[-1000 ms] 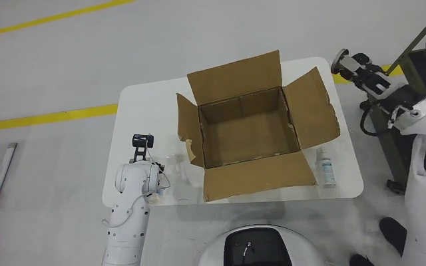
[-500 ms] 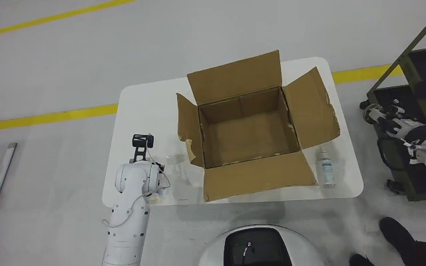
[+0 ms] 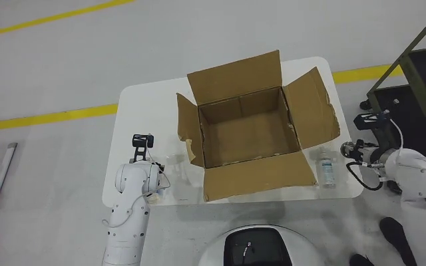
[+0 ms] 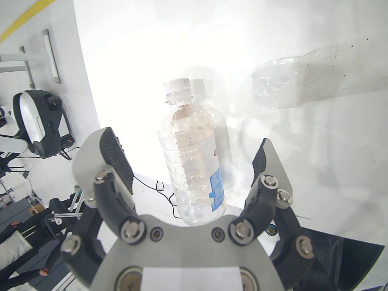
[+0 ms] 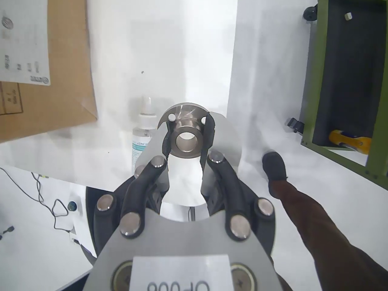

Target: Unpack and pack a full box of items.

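An open cardboard box (image 3: 249, 130) stands in the middle of the white table (image 3: 146, 106), its inside bare. A clear plastic bottle (image 4: 194, 155) with a white cap is on the table left of the box, faintly visible from above as well (image 3: 174, 159). My left gripper (image 4: 186, 143) is open, one finger on each side of the bottle's lower half, neither touching it. At the table's right edge, my right gripper (image 5: 188, 134) is shut on a metal flanged ring (image 5: 185, 136), which also shows from above (image 3: 347, 149). A small spray bottle (image 3: 325, 166) lies just beside it (image 5: 142, 134).
The box's flaps spread outward, one of them (image 5: 45, 61) reaching near the spray bottle. A crumpled clear plastic sheet (image 4: 303, 83) lies beyond the water bottle. A green cart (image 5: 342, 77) stands right of the table, and a person's shoe (image 5: 274, 165) is on the floor nearby.
My right arm has swung with the metal ring from beside the cart at the far right down to the table's right edge by the spray bottle. The left arm is still.
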### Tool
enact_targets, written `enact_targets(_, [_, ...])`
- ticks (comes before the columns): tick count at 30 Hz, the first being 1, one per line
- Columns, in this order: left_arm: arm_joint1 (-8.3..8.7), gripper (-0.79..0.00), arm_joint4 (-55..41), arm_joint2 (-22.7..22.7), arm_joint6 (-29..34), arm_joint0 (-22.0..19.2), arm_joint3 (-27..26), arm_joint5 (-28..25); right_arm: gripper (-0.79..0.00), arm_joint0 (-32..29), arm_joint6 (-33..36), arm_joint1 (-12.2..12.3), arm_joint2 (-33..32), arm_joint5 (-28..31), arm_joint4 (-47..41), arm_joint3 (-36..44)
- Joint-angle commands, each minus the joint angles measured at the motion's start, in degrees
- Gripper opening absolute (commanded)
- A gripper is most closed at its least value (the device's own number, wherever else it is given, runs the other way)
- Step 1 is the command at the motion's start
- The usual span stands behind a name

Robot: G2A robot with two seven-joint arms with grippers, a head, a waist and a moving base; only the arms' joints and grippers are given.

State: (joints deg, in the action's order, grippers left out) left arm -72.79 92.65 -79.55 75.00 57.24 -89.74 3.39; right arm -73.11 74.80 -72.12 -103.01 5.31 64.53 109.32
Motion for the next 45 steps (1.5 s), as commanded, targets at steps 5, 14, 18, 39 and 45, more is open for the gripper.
enact_targets(5, [0.0,0.0,0.0,0.0,0.0,0.0,0.0,0.0,-0.785,0.94,2.05,0.49,1.72,0.66,1.21,-1.46])
enact_targets(14, [0.0,0.0,0.0,0.0,0.0,0.0,0.0,0.0,-0.785,1.77,3.78,1.16,4.07,1.83,1.97,-4.32])
enact_targets(18, [0.0,0.0,0.0,0.0,0.0,0.0,0.0,0.0,-0.785,1.85,4.08,1.4,4.95,2.1,1.74,-4.57])
enact_targets(39, [0.0,0.0,0.0,0.0,0.0,0.0,0.0,0.0,-0.489,2.05,3.31,2.64,7.38,2.13,1.5,-7.5])
enact_targets(45, [0.0,0.0,0.0,0.0,0.0,0.0,0.0,0.0,-0.394,2.37,2.96,3.08,6.38,2.31,-0.15,-6.95])
